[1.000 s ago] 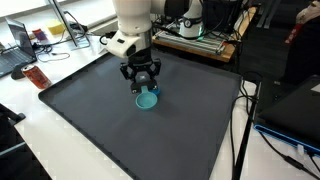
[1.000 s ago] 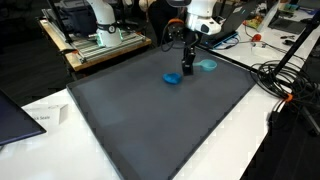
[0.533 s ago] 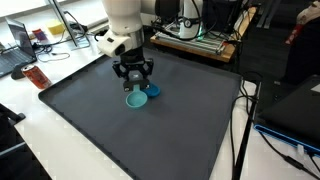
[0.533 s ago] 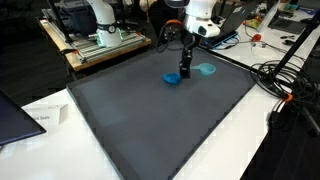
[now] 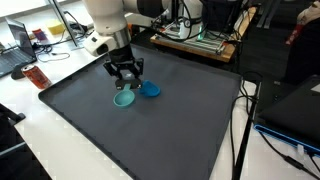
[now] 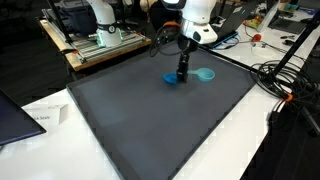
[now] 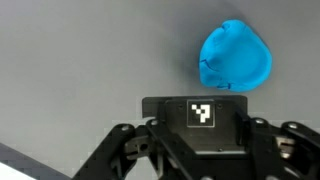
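Found gripper (image 5: 125, 86) standing upright over mat (image 5: 170, 135), fingers partly open on handle of teal scoop (image 5: 124, 99). Located teal scoop held above mat, toward its far side, just beside lump of blue dough (image 5: 150, 89); narrowly apart, as far as could be told in both exterior views. Saw only blue dough (image 7: 236, 56) in wrist view; could not make out fingertips or teal scoop there. Judged step in hand: shifting teal scoop above mat by its handle. Judged advisable: firm pinch, vertical wrist, low and level travel, no tilting, no contact with blue dough, close watch for slip off handle.
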`<state>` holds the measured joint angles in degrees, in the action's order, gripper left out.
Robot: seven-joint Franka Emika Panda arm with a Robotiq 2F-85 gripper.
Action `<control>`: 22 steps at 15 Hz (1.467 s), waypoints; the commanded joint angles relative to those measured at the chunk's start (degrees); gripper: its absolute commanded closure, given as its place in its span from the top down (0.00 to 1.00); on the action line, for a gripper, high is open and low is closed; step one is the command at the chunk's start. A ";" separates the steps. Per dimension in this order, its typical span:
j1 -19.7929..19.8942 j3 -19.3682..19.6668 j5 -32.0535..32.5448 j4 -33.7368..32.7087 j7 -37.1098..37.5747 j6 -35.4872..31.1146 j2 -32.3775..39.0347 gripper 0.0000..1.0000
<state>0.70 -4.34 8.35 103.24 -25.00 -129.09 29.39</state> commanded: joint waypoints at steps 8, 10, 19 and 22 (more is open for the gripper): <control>8.10 -4.26 -14.45 -2.95 -7.55 -0.25 3.91 0.35; 9.63 -5.06 -17.39 -2.28 -9.46 -0.85 3.40 0.35; 15.80 -8.23 -31.37 3.49 -24.96 -3.85 -0.69 0.35; 15.92 -7.67 -33.25 6.64 -28.90 -3.22 -3.68 0.35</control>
<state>15.67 -11.56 -21.65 104.66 -49.33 -131.97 30.58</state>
